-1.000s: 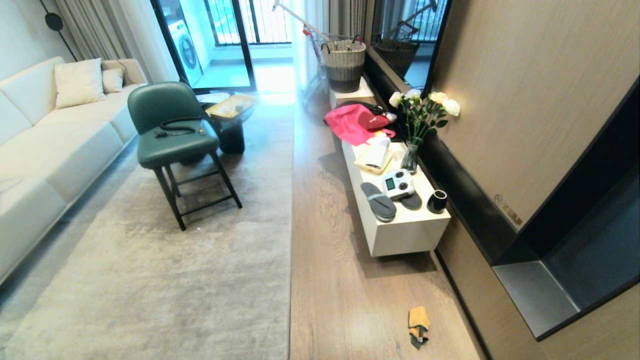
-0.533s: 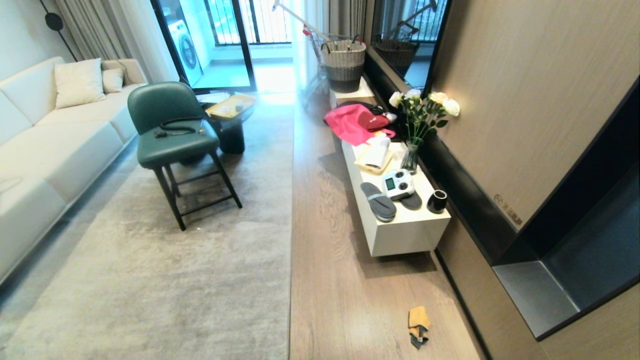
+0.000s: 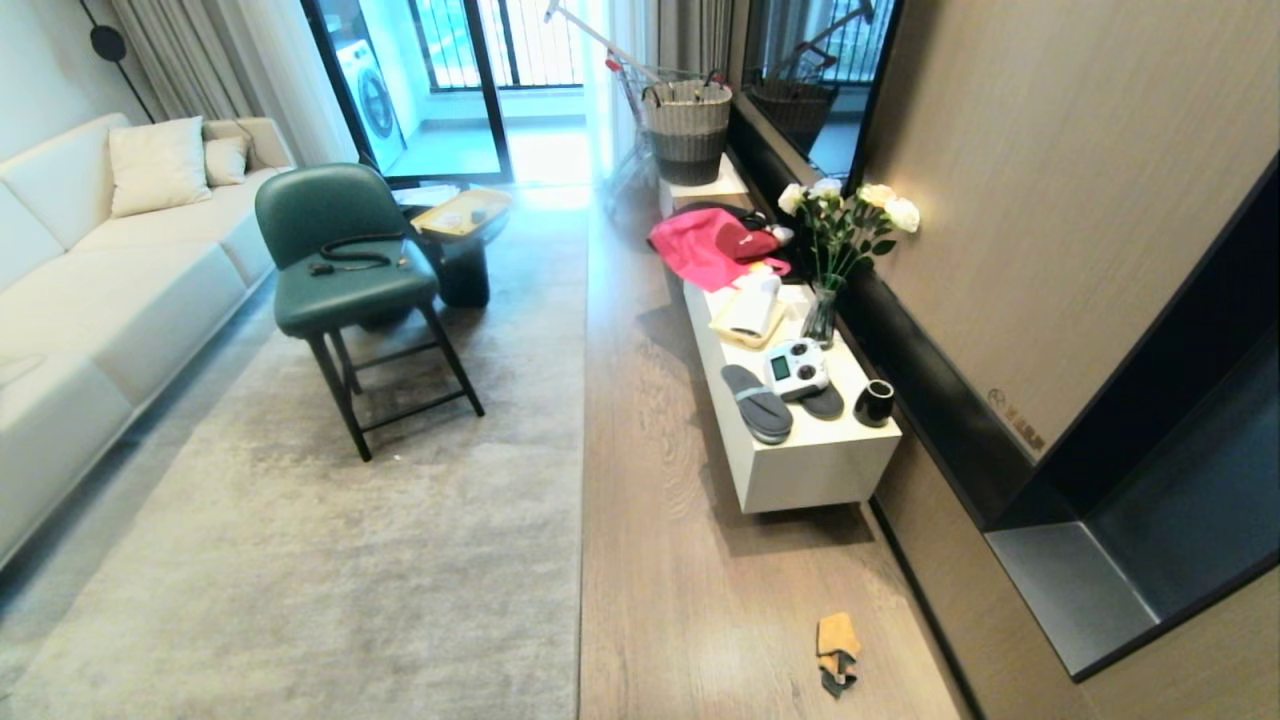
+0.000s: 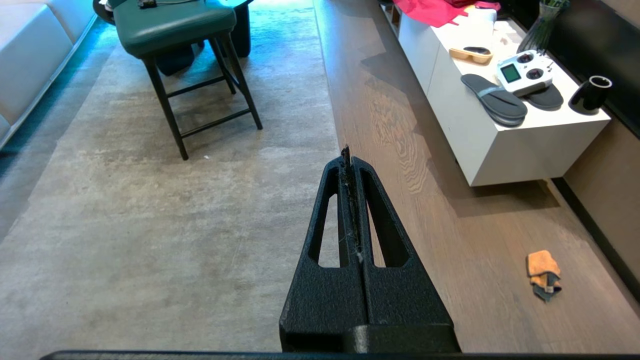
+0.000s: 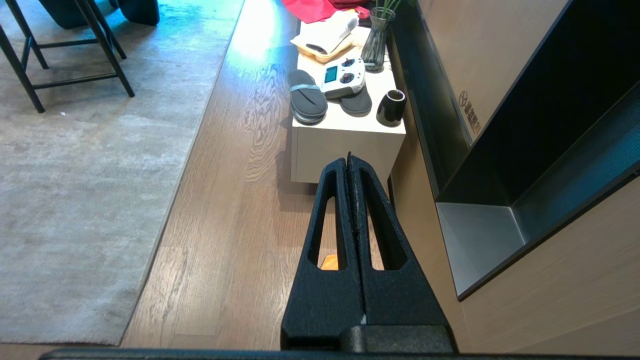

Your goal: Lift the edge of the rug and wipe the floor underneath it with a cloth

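A large grey-beige rug (image 3: 330, 560) lies flat, and its straight rug edge (image 3: 582, 520) runs along the brown plank floor (image 3: 680, 600). The small orange cloth (image 3: 837, 652) with a dark grey part lies crumpled on the floor near the wall. My left gripper (image 4: 348, 156) is shut and empty, held high over the rug edge (image 4: 334, 165), with the cloth (image 4: 543, 275) off to one side. Also shut and empty, my right gripper (image 5: 349, 159) hangs above the floor; a bit of the cloth (image 5: 330, 262) shows through its finger. Neither arm appears in the head view.
A low white cabinet (image 3: 800, 470) holding slippers, a controller, a black cup and a vase stands against the wall by the floor strip. A green chair (image 3: 345, 270) and a small dark table (image 3: 462, 250) stand on the rug. A white sofa (image 3: 90, 300) lines the left side.
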You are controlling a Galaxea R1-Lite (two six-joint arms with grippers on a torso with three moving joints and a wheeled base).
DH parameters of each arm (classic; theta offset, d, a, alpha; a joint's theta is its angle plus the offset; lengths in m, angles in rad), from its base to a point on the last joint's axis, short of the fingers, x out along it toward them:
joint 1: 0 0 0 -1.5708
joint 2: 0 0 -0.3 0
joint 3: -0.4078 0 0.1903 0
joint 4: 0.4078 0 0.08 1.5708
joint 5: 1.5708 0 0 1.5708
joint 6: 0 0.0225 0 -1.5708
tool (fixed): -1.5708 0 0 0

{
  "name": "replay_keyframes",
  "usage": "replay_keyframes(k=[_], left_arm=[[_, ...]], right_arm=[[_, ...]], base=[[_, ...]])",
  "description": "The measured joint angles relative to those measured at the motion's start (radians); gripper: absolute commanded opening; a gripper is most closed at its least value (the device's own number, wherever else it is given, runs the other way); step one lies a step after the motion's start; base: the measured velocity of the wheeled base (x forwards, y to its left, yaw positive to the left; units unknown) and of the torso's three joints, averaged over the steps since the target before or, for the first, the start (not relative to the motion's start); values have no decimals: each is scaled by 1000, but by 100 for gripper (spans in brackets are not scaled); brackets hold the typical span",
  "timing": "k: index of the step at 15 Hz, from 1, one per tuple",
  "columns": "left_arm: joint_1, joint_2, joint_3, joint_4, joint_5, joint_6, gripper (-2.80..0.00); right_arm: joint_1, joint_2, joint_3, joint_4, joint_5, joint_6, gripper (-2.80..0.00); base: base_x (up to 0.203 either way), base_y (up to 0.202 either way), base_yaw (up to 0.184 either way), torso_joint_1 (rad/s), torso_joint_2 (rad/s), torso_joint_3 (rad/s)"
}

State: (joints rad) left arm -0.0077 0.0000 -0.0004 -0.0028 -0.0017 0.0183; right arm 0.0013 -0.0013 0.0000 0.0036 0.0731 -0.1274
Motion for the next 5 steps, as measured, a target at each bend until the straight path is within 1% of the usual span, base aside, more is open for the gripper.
replay_keyframes(k=[5], left_arm=[[0,0,0,0,0,0,-280]], right_arm=[[0,0,0,1,1,-2,-280]], base=[[0,0,0,0,0,0]])
